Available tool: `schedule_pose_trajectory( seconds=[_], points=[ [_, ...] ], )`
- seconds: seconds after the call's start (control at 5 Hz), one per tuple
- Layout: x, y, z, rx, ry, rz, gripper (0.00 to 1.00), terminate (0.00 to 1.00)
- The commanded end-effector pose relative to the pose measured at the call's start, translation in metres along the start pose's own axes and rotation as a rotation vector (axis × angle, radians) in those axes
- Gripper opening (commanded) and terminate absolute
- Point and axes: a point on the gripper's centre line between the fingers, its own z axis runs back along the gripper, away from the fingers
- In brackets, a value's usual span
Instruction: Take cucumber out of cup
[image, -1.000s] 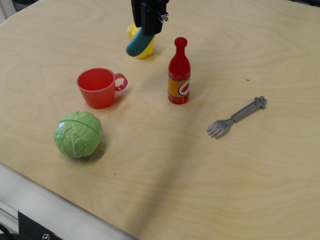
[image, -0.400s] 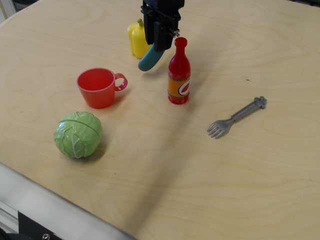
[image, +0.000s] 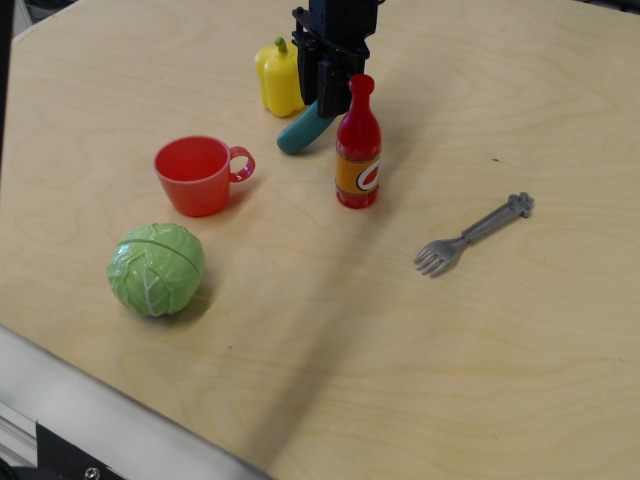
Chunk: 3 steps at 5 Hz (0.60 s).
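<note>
The teal-green cucumber (image: 301, 130) hangs tilted from my gripper (image: 325, 95), its lower end close to or touching the table between the cup and the red bottle. My gripper, a black assembly coming down from the top edge, is shut on the cucumber's upper end. The red cup (image: 197, 175) stands upright and empty at the left, handle pointing right, apart from the cucumber.
A red bottle with an orange label (image: 358, 146) stands right beside my gripper. A yellow pepper (image: 277, 78) sits behind the cucumber. A light-green cabbage (image: 156, 268) lies in front of the cup. A grey fork (image: 472, 234) lies at the right.
My gripper has moved right and down with the cucumber, from in front of the yellow pepper to beside the red bottle. The cucumber's lower end has come down to the table.
</note>
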Motion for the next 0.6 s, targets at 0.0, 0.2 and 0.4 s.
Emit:
schedule_pose_trajectory(
  seconds=[0.0, 0.2, 0.4],
  points=[
    [0.0152, 0.0040, 0.0201, 0.038, -0.072, -0.008, 1.00, 0.00],
    [0.0163, 0.0050, 0.0226, 0.043, -0.092, 0.006, 1.00, 0.00],
    [0.0174, 0.0044, 0.0272, 0.048, -0.102, 0.009, 1.00, 1.00]
  ],
)
